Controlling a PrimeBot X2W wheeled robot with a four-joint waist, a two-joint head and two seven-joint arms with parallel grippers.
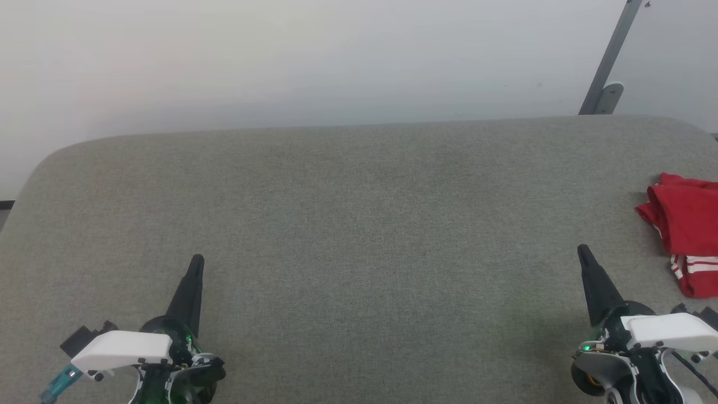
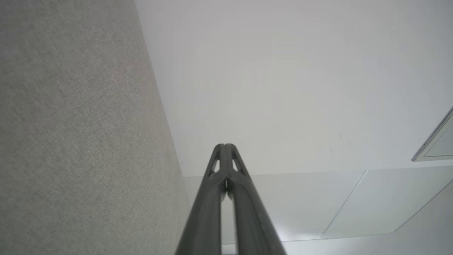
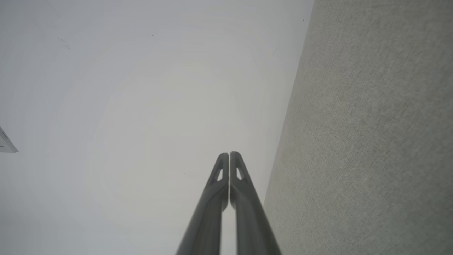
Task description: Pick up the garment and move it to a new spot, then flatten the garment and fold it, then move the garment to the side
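Note:
The garment (image 1: 687,235), red with a red-and-white striped trim, lies folded in a small bundle at the far right edge of the grey fabric table (image 1: 359,235), partly cut off by the head view's edge. My right gripper (image 1: 583,251) is shut and empty, low at the right, a short way left of and nearer than the garment. My left gripper (image 1: 197,260) is shut and empty at the lower left. In the wrist views each gripper, left (image 2: 224,145) and right (image 3: 229,153), has its fingertips pressed together, pointing past the table surface toward the white wall.
A white wall (image 1: 280,56) rises behind the table's rounded far edge. A grey slanted metal bar (image 1: 608,62) stands at the back right. The wide middle of the table lies between my two grippers.

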